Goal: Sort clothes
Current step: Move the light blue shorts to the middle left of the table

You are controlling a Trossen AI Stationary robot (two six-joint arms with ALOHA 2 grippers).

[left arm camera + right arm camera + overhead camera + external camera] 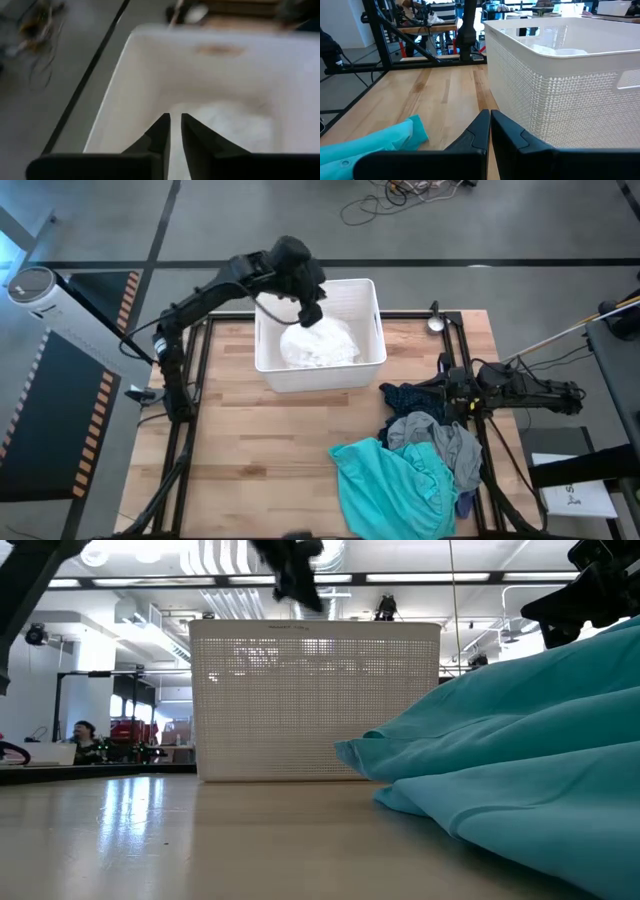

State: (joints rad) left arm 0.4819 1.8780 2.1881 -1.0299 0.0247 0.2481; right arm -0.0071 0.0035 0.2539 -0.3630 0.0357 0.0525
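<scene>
Wooden table (250, 450) fills most of my overhead feed, with grey floor around it. I see the white bin (375, 330) standing at the table's far middle, and the white garment (320, 345) already lies inside it. The rest of the clothes sit piled at the near right corner: the big teal one (395, 485) spread nearest the edge, a grey one (445, 442) bunched on top of it, and a navy-black one (412, 398) just behind that, toward the bin.

My left gripper (175, 131) hangs over the bin, above the white garment, its fingers nearly together with only a thin slit between them and nothing held. My right gripper (489, 127) hangs still above the table's right side, fingers closed and empty, aimed across the boards past the bin wall.

As I judge it, the next pick turns on this: the pile lies close beside the right arm and well apart from the left, so the right has the short reach.

From table height the teal cloth blocks the whole pile behind it, and I cannot find any lavender piece or lettering.
</scene>
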